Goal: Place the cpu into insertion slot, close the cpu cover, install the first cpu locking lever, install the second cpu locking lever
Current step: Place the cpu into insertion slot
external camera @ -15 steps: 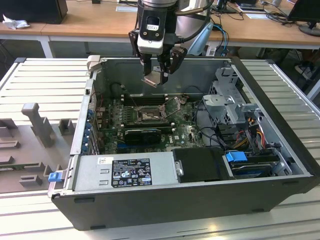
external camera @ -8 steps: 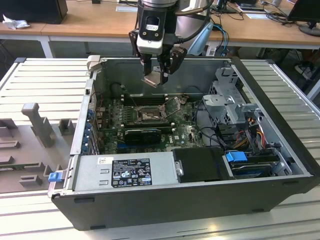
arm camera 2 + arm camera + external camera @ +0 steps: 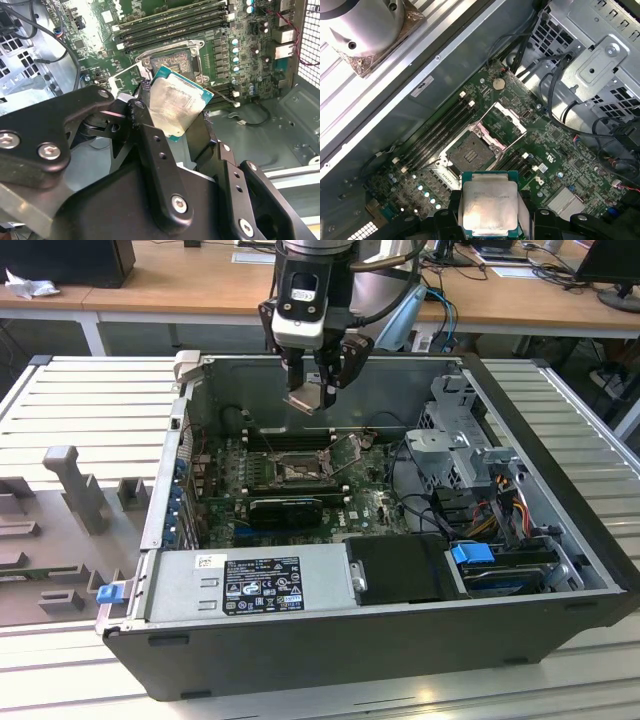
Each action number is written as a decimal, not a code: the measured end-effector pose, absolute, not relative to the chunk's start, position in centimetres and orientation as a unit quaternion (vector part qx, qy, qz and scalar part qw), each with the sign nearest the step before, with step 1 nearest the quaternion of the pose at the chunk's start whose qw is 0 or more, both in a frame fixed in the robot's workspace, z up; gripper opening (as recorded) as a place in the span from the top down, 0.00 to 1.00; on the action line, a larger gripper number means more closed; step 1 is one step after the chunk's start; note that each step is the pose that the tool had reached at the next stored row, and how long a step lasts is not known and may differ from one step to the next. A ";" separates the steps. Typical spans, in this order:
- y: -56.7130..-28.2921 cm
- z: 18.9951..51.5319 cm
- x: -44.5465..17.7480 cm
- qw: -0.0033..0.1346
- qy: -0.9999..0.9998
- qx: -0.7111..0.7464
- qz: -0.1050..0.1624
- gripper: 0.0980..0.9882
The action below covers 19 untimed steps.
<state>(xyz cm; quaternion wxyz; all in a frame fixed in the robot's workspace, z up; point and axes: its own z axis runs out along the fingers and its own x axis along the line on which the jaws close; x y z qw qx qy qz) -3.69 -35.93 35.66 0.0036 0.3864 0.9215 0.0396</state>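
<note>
My gripper (image 3: 314,390) hangs above the open computer case (image 3: 330,640), shut on the cpu (image 3: 307,400), a small silvery square chip held tilted between the black fingers (image 3: 145,120). Both wrist views show the cpu (image 3: 177,105) (image 3: 489,207) clamped by its edges, well above the motherboard. Below it lies the insertion slot (image 3: 297,470) (image 3: 172,62) (image 3: 470,156), a black square socket with a metal rim and nothing in it. The cpu cover (image 3: 350,448) (image 3: 504,122) (image 3: 124,76) stands flipped open beside the slot.
Long black memory slots (image 3: 285,438) run behind the socket. A power supply (image 3: 250,585) fills the case's front, a drive cage (image 3: 455,440) and cables (image 3: 505,505) sit at the exterior view's right. A grey fixture (image 3: 70,485) rests on the slatted table outside the case.
</note>
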 end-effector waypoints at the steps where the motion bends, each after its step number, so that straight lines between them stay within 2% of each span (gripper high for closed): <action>1: -35.9 35.7 -3.7 0.004 0.921 0.388 0.040 0.52; 19: -35.9 35.6 -3.7 0.005 0.912 0.409 0.039 0.52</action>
